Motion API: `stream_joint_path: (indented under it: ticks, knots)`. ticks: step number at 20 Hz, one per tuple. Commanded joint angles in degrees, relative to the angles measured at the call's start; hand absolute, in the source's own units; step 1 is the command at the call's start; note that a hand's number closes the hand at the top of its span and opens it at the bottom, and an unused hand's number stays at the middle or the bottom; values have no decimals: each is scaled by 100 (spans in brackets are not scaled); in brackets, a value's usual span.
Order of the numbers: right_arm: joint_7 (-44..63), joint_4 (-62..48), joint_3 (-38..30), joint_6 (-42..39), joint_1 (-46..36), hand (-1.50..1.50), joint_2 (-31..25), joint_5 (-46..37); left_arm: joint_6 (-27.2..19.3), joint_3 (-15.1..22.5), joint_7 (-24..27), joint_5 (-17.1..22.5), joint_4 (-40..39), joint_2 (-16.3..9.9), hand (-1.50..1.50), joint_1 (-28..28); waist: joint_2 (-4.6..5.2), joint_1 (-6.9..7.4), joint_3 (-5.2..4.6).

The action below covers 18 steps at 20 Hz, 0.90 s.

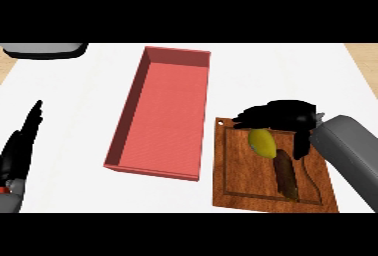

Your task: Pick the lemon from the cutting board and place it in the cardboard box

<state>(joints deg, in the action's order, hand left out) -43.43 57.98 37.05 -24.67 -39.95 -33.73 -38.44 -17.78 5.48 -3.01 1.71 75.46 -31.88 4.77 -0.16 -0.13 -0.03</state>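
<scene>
**Desk inventory: lemon on board, right hand over it**

Nearest, at the lower left edge: left hand (21,150), black, fingers straight and pointing up the view, resting apart from everything else.

Lower right: wooden cutting board (240,185), brown with a grooved border, lying flat on the white desk (74,100). On it, a long dark brown item (286,175), too indistinct to name, lies lengthwise just beside the lemon's near end.

Lemon (262,142): yellow, elongated, on the far half of the cutting board, tilted slightly. Not in the box.

Right hand (280,117): black, on a grey forearm entering from the right edge. It sits over the lemon's far end, fingers held out nearly straight to the left, thumb hanging alongside the fruit on the right. Whether the fingers actually touch the lemon cannot be told.

Left of the board, just beside it: the box (162,115), a long red-pink open tray with low walls, running away from the viewer.

Far left corner: a grey rounded object (44,50), partly cut off.
</scene>
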Motion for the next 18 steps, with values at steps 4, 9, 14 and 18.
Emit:
stream_joint_path:
  ticks: [4,9,14,18]
  knots:
    - [549,501,-75,-814,207,-150,57,-293,305,-363,-20,3,13,-81,0,-20,3,20,1]
    - [508,-259,-27,19,515,-150,686,-838,412,-341,-83,-146,460,40,0,-289,13,85,6]
    - [345,-458,-401,1195,505,150,1037,-1059,357,-418,140,-333,-173,223,0,9,33,63,6]
    - [545,-105,-655,1420,669,150,1137,-1153,209,-301,-69,-584,98,345,0,-27,12,36,7]
